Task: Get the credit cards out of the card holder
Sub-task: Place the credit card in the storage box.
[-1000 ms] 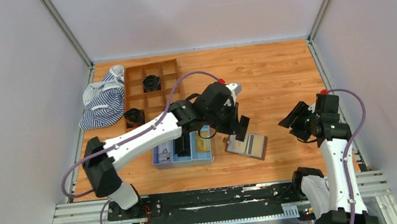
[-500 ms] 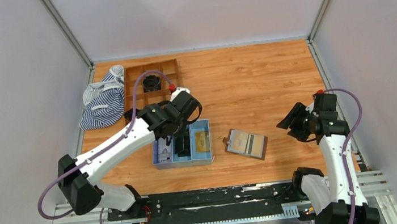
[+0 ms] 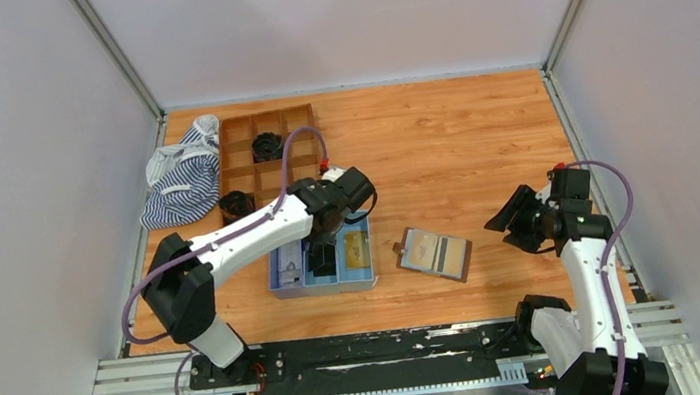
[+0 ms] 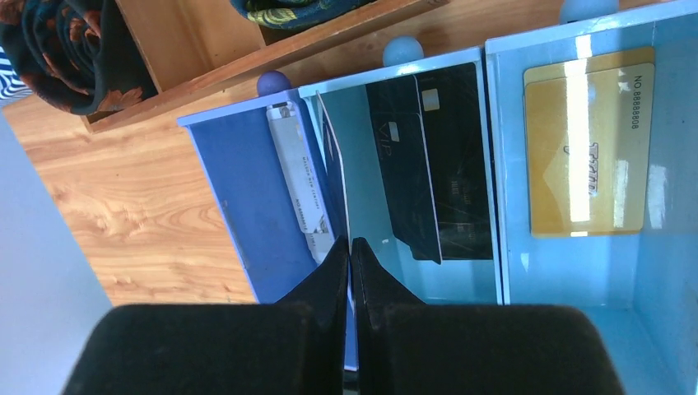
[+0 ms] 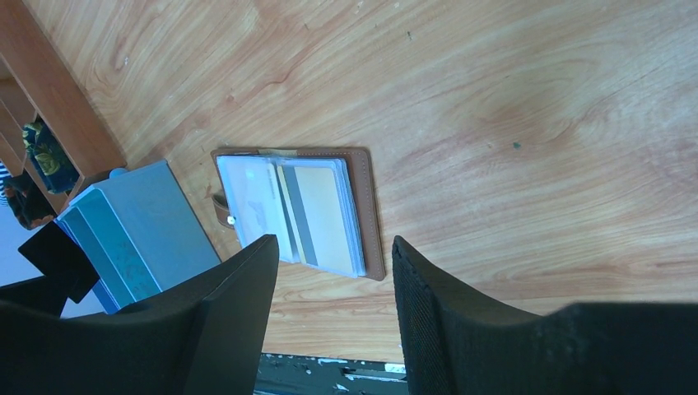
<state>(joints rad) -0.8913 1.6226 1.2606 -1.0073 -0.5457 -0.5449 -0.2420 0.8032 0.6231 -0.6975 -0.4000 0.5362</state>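
Note:
The card holder (image 3: 433, 253) lies open on the wood table, brown leather with clear pockets; a tan card with a dark stripe shows in it (image 5: 317, 218). My left gripper (image 3: 321, 256) hangs over the blue tray (image 3: 322, 288), shut on a thin credit card (image 4: 333, 177) seen edge-on above the wall between the left and middle compartments. In the tray lie two black cards (image 4: 436, 164), gold cards (image 4: 588, 152) and a white card (image 4: 300, 181). My right gripper (image 5: 333, 243) stands open and empty, raised well to the right of the card holder (image 5: 300, 210).
A brown wooden grid box (image 3: 266, 162) with dark rolled items stands behind the tray. A striped cloth (image 3: 183, 183) lies at the back left. Grey walls close in the table on three sides.
My left gripper left the card holder and swung left to the tray's middle, staying shut. The right gripper shifted slightly.

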